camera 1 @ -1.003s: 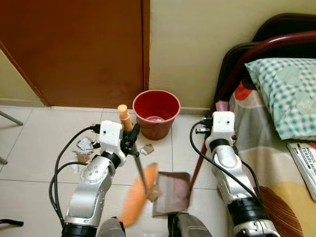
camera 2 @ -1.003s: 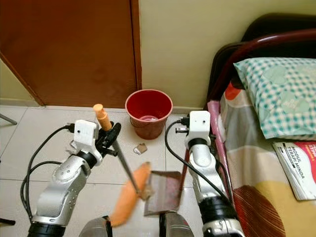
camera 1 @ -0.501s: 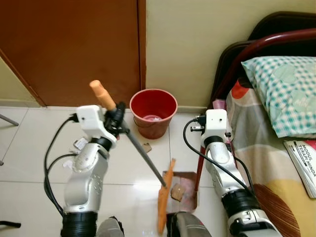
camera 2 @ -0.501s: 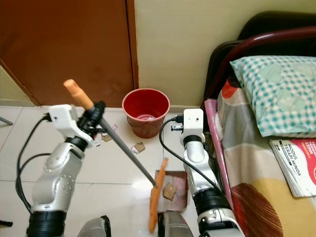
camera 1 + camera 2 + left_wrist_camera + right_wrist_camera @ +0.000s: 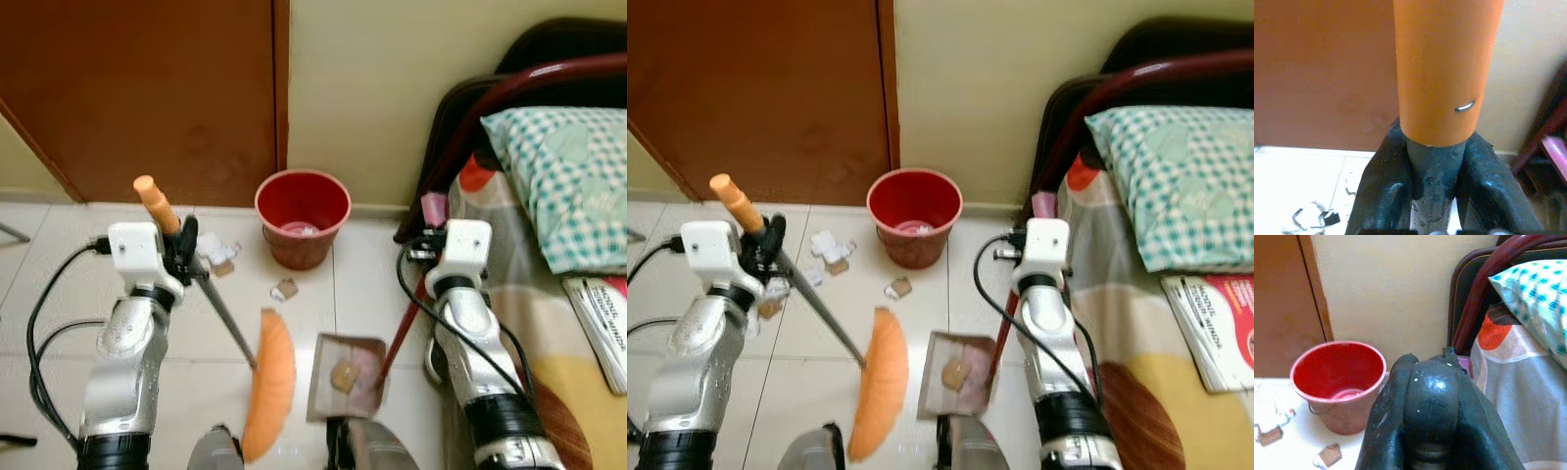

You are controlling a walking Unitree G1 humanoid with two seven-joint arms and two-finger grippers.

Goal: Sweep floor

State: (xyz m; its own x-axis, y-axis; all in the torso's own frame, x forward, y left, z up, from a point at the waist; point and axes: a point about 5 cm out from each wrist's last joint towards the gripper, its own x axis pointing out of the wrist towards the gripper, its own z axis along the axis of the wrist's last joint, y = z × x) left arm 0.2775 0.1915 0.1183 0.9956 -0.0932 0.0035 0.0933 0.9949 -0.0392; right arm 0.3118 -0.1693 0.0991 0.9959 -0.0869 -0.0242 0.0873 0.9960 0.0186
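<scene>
The left gripper (image 5: 184, 245) is clamped on the broom (image 5: 227, 328) just below its orange grip, its fingers (image 5: 1382, 196) pressed on either side of the grey shaft. The shaft slants down and to the right to the orange brush head (image 5: 268, 384), which rests on the tiled floor (image 5: 59, 284) just left of the dustpan (image 5: 343, 377). A brown scrap (image 5: 343, 374) lies in the pan. The right gripper (image 5: 423, 257) holds the dustpan's red handle (image 5: 402, 328), which rises from the pan toward it; in the right wrist view the fingers (image 5: 1430, 426) are closed around the handle's dark rounded end, which shows between them. More litter (image 5: 285, 289) lies on the floor between the brush and a red bucket (image 5: 303, 216) standing by the far wall, with further scraps (image 5: 830, 250) to the left of it. A bed (image 5: 549, 294) with a checked pillow (image 5: 568, 176) is on the right.
</scene>
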